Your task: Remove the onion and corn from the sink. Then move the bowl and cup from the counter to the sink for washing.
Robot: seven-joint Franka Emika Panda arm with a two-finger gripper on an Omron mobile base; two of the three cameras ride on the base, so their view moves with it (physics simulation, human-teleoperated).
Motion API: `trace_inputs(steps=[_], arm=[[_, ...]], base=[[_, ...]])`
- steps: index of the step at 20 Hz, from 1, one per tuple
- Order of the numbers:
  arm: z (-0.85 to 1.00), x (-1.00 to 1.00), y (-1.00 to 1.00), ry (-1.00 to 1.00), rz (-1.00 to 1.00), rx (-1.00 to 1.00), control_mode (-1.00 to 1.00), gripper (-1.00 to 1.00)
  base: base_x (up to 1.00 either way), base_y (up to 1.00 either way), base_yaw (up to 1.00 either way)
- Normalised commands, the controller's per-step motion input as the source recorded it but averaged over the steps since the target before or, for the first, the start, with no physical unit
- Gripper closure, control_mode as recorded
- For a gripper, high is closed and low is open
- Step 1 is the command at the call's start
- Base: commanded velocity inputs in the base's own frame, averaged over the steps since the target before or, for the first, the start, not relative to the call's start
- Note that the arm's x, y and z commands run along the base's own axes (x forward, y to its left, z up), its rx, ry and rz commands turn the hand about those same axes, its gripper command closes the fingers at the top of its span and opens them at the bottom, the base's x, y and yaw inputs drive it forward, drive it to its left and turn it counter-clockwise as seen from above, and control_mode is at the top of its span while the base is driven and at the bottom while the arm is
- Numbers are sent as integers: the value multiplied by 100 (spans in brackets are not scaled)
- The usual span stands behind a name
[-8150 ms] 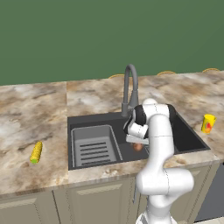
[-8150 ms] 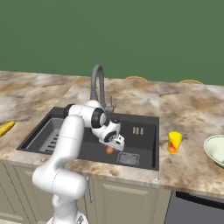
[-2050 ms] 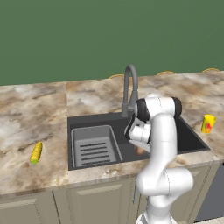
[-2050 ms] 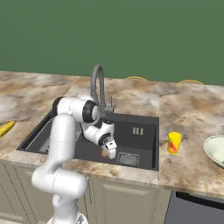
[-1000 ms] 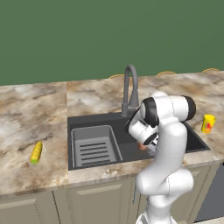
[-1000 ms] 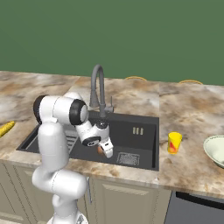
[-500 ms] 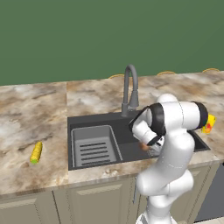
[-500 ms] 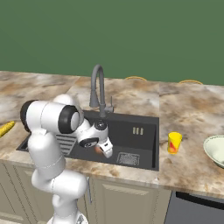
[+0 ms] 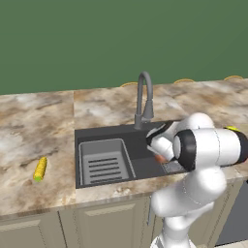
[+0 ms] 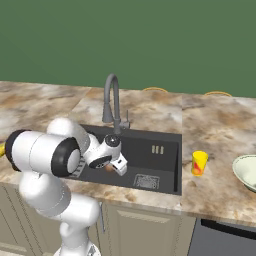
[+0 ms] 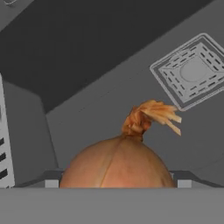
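The claw [image 10: 116,167] is raised above the sink [image 10: 165,165] floor, its jaws spread wide around the lifted onion [image 11: 117,164], which is seen close up between them near the square drain grate [image 11: 192,72]. The corn [image 9: 40,168] is laid on the worktop [image 9: 34,140] left of the basin. The cup [image 10: 199,163] and bowl [image 10: 246,172] are set on its right.

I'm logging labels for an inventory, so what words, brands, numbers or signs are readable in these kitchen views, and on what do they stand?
No readable text anywhere.
The cup bears a red mark on its side, too small and blurred to read as a letter or logo.
The sink, faucet, counter and onion carry no writing.
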Motion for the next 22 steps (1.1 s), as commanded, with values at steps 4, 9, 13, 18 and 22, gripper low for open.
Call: trace_inputs(steps=[4, 9, 13, 18, 22], arm=[[52, -16, 8, -6, 16, -1, -100, 100], [51, -18, 8, -7, 15, -2, -100, 100], [49, -21, 7, -7, 13, -5, -100, 100], [40, -28, 10, -9, 5, -13, -100, 100], [37, -29, 11, -11, 1, -20, -100, 100]], base=[[0, 0, 0], [0, 0, 0], [0, 0, 0], [0, 0, 0], [0, 0, 0]])
